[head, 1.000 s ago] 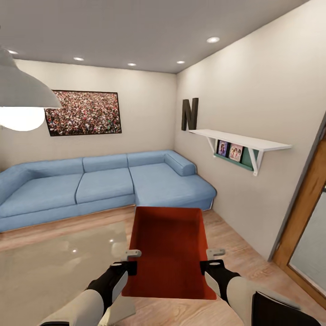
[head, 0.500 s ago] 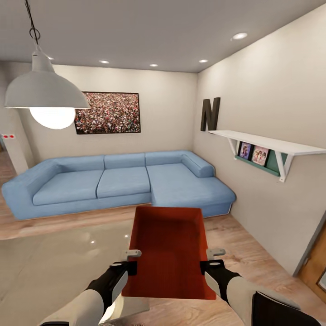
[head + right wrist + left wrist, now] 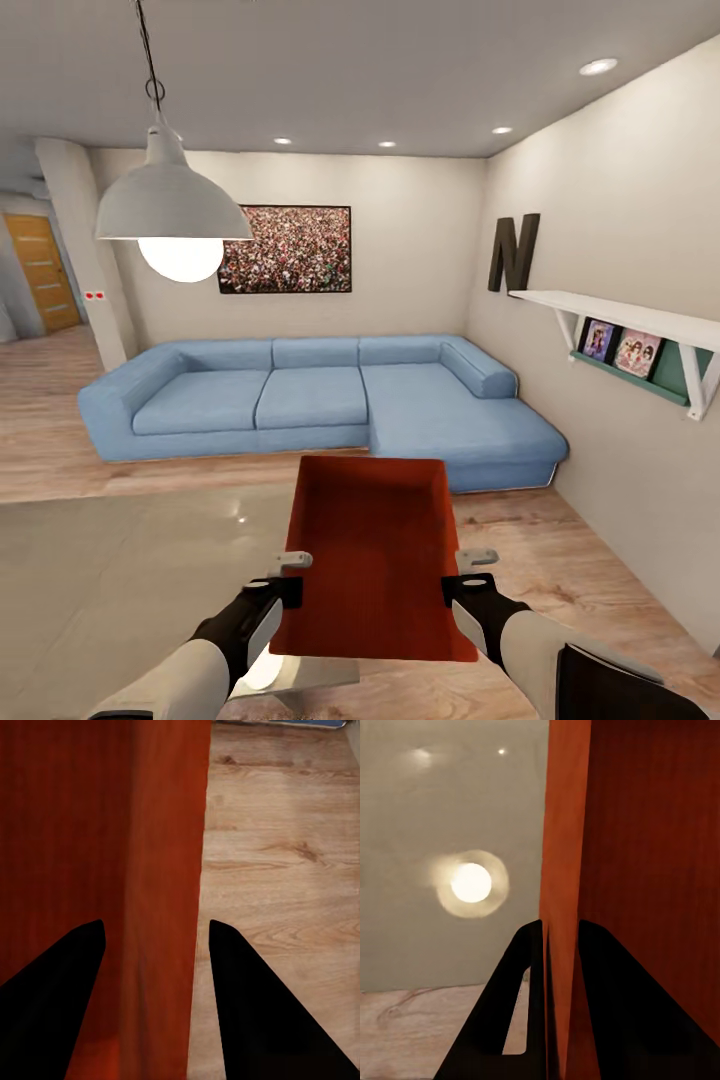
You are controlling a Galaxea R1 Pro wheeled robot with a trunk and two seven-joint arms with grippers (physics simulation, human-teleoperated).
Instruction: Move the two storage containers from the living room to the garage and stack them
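One orange-red storage container (image 3: 372,555) hangs in front of me over the living room's wood floor, held level between both arms. My left gripper (image 3: 290,578) is shut on its left wall; in the left wrist view the fingers (image 3: 529,967) of the left gripper (image 3: 559,945) straddle that wall (image 3: 562,832). My right gripper (image 3: 466,575) grips the right wall, and in the right wrist view the right gripper (image 3: 156,937) has the wall (image 3: 169,832) between its fingertips. The other container and the garage are out of view.
A blue corner sofa (image 3: 330,400) lines the far wall. A glossy grey surface (image 3: 120,590) spreads at lower left under a white pendant lamp (image 3: 172,205). A white shelf (image 3: 640,320) juts from the right wall. An orange door (image 3: 42,272) and pillar (image 3: 95,250) stand far left.
The whole picture has slid to the right, so the camera has turned left; the far-left door and pillar have come into view. The container and both grippers keep their place.
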